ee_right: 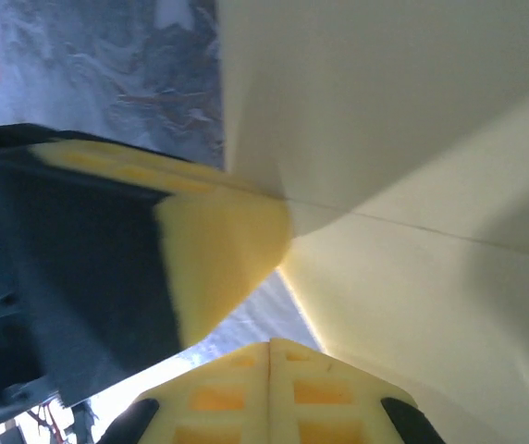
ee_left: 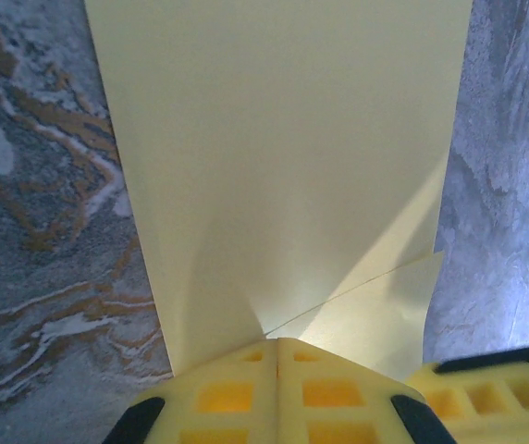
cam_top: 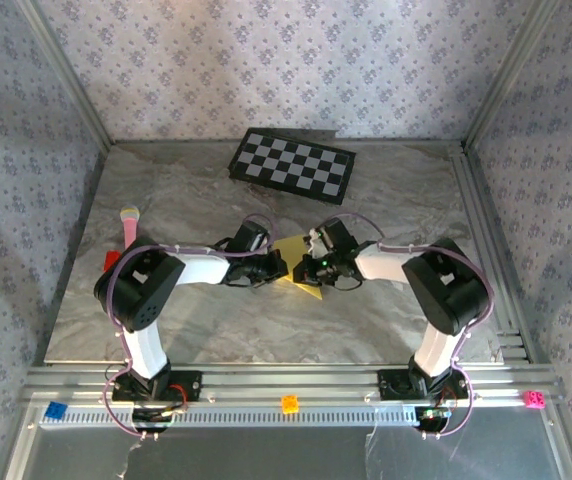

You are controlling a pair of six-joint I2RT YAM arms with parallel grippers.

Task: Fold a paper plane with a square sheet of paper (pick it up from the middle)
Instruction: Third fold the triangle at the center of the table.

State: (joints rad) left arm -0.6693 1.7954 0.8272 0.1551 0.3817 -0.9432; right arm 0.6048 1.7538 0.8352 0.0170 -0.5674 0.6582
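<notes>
Yellow sheet (ee_left: 274, 166), seemingly creased, between fingers (ee_left: 237, 398)

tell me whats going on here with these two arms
Both arms meet over the middle of the table, where the left gripper and the right gripper are each shut on the square sheet of paper, close together. The sheet shows a crease and is not yet a plane. The checkerboard lies at the back.

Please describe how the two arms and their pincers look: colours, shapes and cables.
Each arm, left arm and right arm, has bulky black joints, white tubular links and a thin lilac cable looping along it. The left pincer and right pincer have yellow fingers with square recesses and black side patches.
</notes>
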